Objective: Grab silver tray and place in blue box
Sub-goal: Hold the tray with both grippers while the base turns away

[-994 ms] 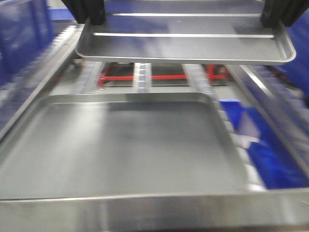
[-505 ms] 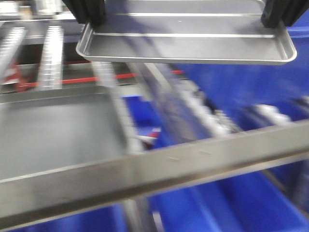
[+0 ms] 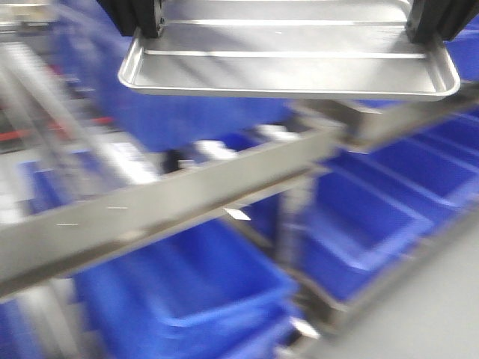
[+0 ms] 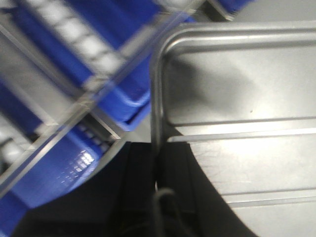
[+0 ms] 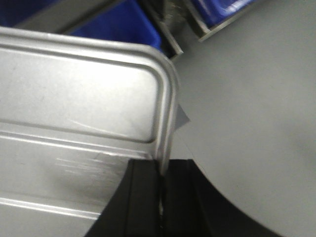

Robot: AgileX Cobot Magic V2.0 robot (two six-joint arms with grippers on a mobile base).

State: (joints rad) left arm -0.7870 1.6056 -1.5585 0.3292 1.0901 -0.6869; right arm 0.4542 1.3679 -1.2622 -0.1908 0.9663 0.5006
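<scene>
Left pincer (image 4: 158,180) and right pincer (image 5: 160,180): clamped tight over opposite short rims of silver tray (image 3: 288,67), holding it level and aloft between them. Below now, in place of the dull grey tray seen earlier: slanting rack rail (image 3: 172,198), then open-topped blue box (image 3: 202,292), well under the tray's near edge. More blue crates (image 3: 389,187) beyond.

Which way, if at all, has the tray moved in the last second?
Yes. The tray swung right: in the front view the rack rail slid left beneath it, the grey tray is out of frame, and blue boxes now show below.
</scene>
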